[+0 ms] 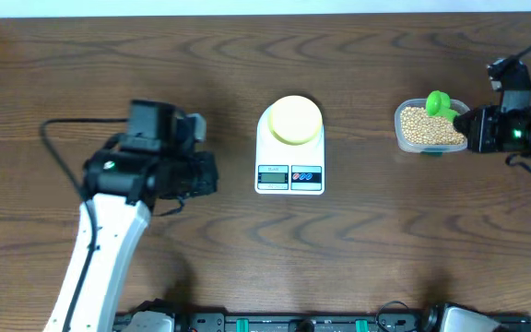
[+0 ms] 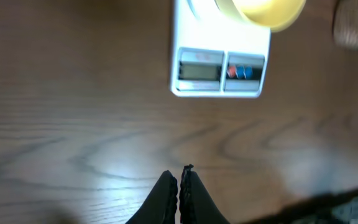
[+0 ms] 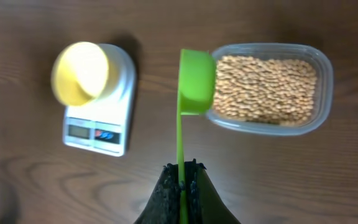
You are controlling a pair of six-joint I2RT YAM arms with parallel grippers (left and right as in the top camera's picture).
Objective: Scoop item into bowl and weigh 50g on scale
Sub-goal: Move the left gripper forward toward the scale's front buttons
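The white scale (image 1: pixel 289 171) stands mid-table with the pale yellow bowl (image 1: pixel 294 119) on its platform. Both also show in the left wrist view, scale (image 2: pixel 219 68) and bowl (image 2: pixel 267 11), and in the right wrist view, scale (image 3: pixel 98 127) and bowl (image 3: pixel 81 73). The tan beans (image 1: pixel 429 128) (image 3: pixel 265 89) fill a clear tub at the right. My right gripper (image 1: pixel 466 126) (image 3: pixel 181 169) is shut on the thin handle of a green scoop (image 3: pixel 196 82), whose cup hangs above the tub. My left gripper (image 1: pixel 206 173) (image 2: pixel 180 174) is shut and empty, left of the scale.
The clear plastic tub (image 3: pixel 325 81) sits on the brown wooden table (image 1: pixel 358 249), right of the scale. A black cable (image 1: pixel 55 152) loops beside the left arm. The arm mounts line the table's front edge.
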